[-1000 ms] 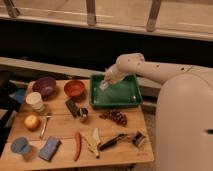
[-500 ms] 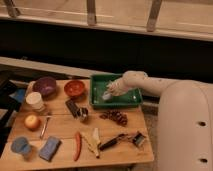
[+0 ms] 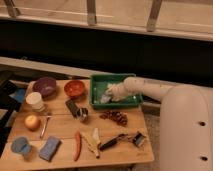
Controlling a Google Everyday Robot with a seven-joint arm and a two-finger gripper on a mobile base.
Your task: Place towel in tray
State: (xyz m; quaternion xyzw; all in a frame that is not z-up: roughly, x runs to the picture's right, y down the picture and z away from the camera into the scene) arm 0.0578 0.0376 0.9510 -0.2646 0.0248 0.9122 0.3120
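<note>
My end effector point(image 3: 113, 93) sits low inside the green plastic tray point(image 3: 98, 80), the crumpled white towel point(image 3: 106, 96) touching it at eight o'clock. I cannot tell whether it grips the cloth.

One white robot gripper point(image 3: 113, 93) low inside one green plastic tray point(image 3: 98, 81), one pale towel point(image 3: 105, 97), two round bowls, purple point(image 3: 44, 85) and orange point(image 3: 75, 88), one wooden table point(image 3: 60, 132)

Looks like a test setup w/ kitchen props, not a real kitchen: wooden table point(image 3: 65, 125) crowded w/ a purple bowl point(image 3: 45, 86), orange bowl point(image 3: 74, 88), green tray point(image 3: 98, 85), fruit, utensils. Dark wall & railing posts point(image 3: 91, 12) behind. White robot arm reaches in, gripper point(image 3: 111, 94) down inside the tray by a towel point(image 3: 104, 97).
</note>
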